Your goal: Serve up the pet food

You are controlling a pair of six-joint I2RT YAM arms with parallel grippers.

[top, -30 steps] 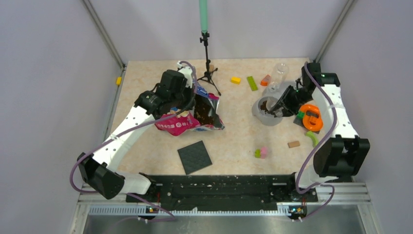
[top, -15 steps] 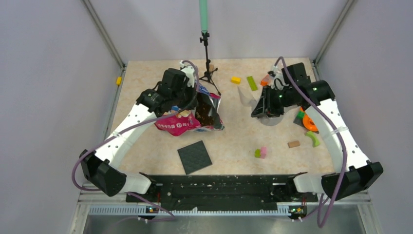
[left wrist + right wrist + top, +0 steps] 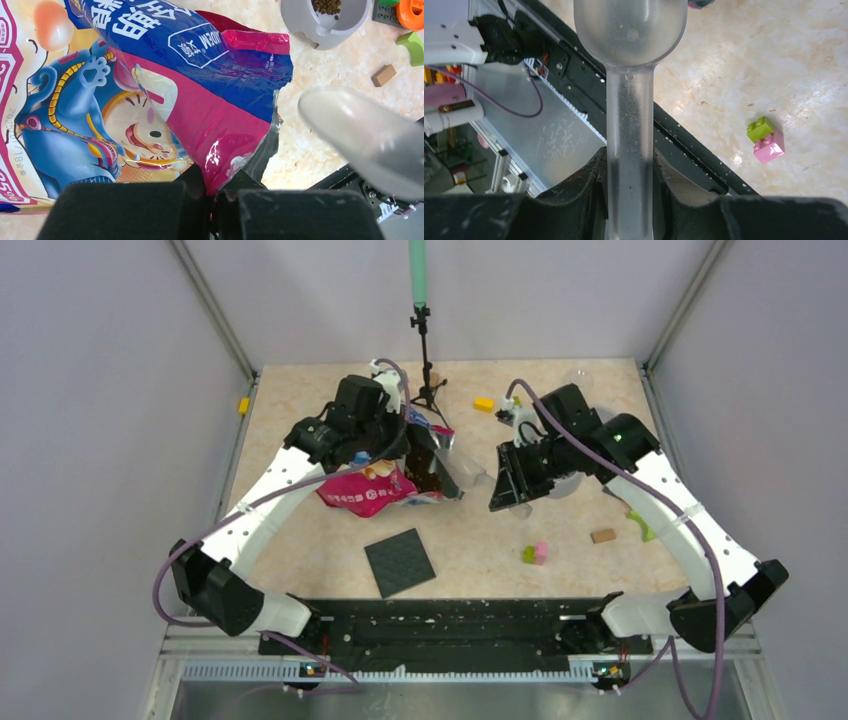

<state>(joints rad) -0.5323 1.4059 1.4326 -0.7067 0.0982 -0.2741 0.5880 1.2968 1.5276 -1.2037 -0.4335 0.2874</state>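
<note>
Dark brown kibble (image 3: 327,5) heaps in the grey bowl (image 3: 300,25). The left end effector (image 3: 212,186) pinches the bag (image 3: 200,100). The right end effector (image 3: 630,167), clamping the scoop (image 3: 630,30), has swung from the bowl towards the bag.

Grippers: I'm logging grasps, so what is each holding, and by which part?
Right gripper: clear scoop, by its handle. Left gripper: pet food bag, by an edge near its opening.

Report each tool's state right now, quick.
Left tool: closed, pinching the pet food bag at its opened edge.
Right tool: closed on the clear scoop handle.
</note>
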